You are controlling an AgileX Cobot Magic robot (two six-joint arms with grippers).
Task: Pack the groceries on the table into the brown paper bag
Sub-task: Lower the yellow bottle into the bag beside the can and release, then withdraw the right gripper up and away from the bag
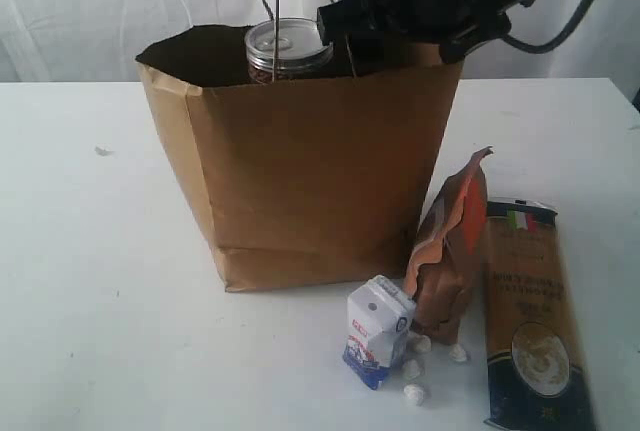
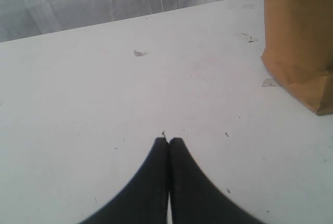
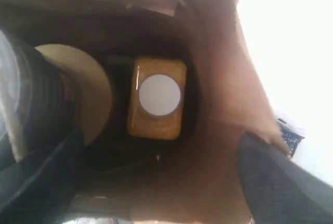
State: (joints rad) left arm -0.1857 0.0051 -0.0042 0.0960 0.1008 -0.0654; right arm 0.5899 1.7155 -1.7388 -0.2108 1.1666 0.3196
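The table [image 1: 90,301] fills the exterior frame, and the brown paper bag [image 1: 310,191] stands upright at its centre, mouth open. The right gripper [image 1: 425,11] hangs over the bag's mouth at upper right of centre. Its wrist camera looks straight down inside, and the fingers stand spread wide with nothing clamped between them. The left gripper [image 2: 168,142] is clenched tip to tip on nothing, low over bare table beside the bag. The long spaghetti pack [image 1: 530,321] lies flat at lower right, and the brown-orange pouch [image 1: 450,251] stands just left of it. Inside the bag we see the dark pull-tab can [image 1: 288,49], its top level with the rim, the gold-lidded jar [image 3: 86,86] and the yellow white-capped bottle [image 3: 158,96]. The white-blue carton [image 1: 378,331] stands at lower centre by the pouch, with a few small white lumps [image 1: 412,391] beside it. We judge the step to be a drop-off into the bag, about half done. Next the right arm must lift clear of the cord handles, then reach for the pouch.
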